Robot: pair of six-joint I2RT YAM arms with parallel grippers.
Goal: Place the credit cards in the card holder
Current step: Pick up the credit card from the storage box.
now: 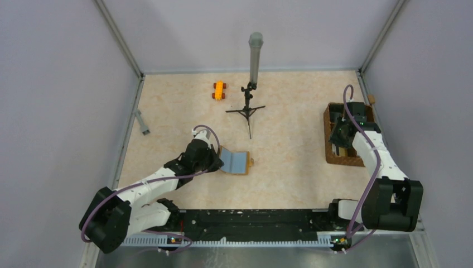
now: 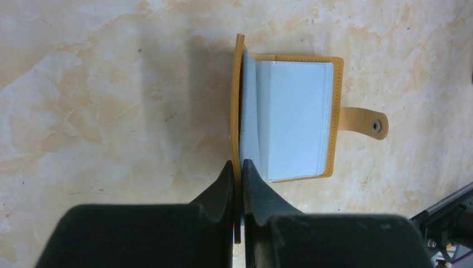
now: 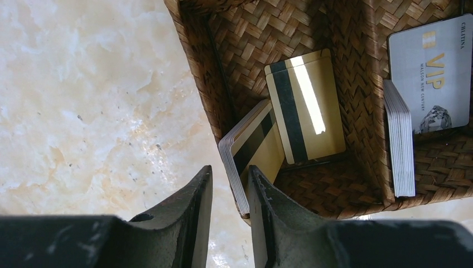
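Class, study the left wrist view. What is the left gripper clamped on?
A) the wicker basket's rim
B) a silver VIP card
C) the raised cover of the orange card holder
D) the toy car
C: the left gripper is shut on the upright orange cover of the card holder, whose other half lies flat and open.

Top view: fixed high above and behind the near edge of the table (image 1: pixel 290 145), looking down and forward, far enough back to take in the whole table. Left wrist view: close above the table, looking down past the left fingers (image 2: pixel 220 190) onto the wallet (image 2: pixel 293 120). Right wrist view: closer still, looking past the right fingers (image 3: pixel 198 201) into the basket (image 3: pixel 362 100). Shared with the top view: wallet left of centre, basket at the right.
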